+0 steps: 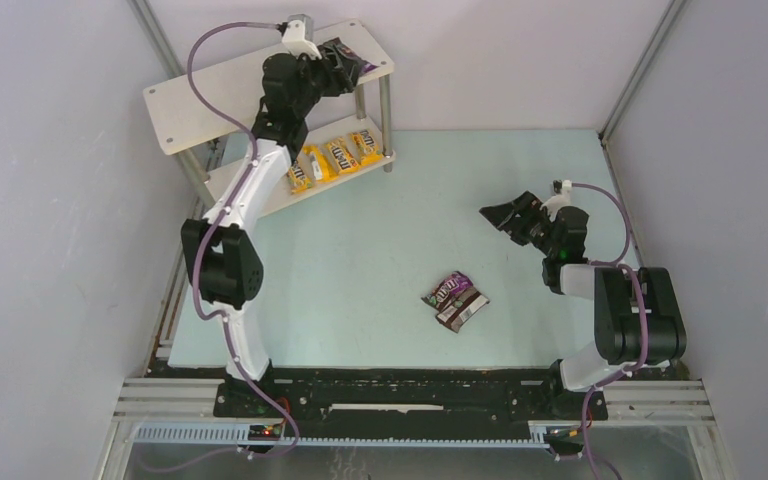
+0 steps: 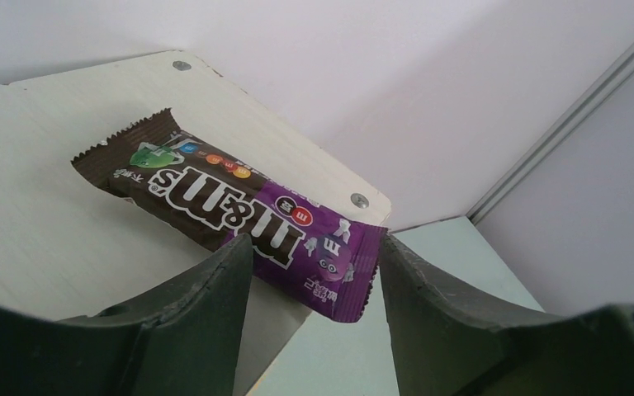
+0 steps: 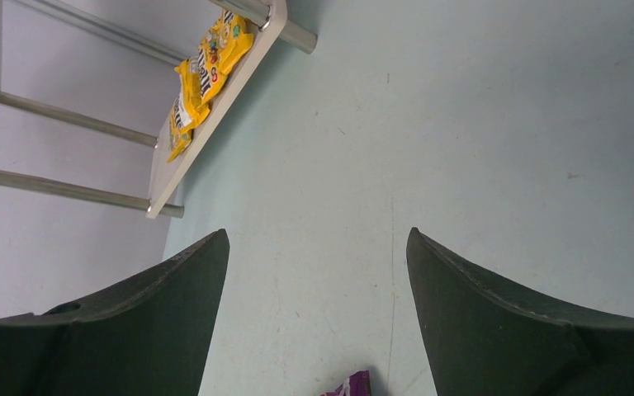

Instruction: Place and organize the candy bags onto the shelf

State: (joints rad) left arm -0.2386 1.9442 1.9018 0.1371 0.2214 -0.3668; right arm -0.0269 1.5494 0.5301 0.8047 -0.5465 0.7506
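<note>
Item 1: two-tier shelf (image 1: 200,100) of pale off-white boards on thin silver metal legs, at the far left of the pale green bench (image 1: 380,260).

Item 2: glossy flat candy packet, dark brown shading to purple (image 2: 239,210), lying flat on the top board at its right-hand corner. Its purple end juts just past the board edge.

Item 3: row of yellow-orange candy packets (image 1: 335,158), side by side on the lower board. The left arm partly covers the row.

Item 4: purple candy packet (image 1: 448,288) and dark brown candy packet (image 1: 463,310), touching, mid-bench, well apart from the shelf.

Item 5: left tool (image 2: 315,252), released, jaws spread either side of the top-board packet's purple end. Contact cannot be told.

Item 6: right tool (image 3: 318,239), released, jaws wide and holding nothing, over bare bench at the right.
</note>
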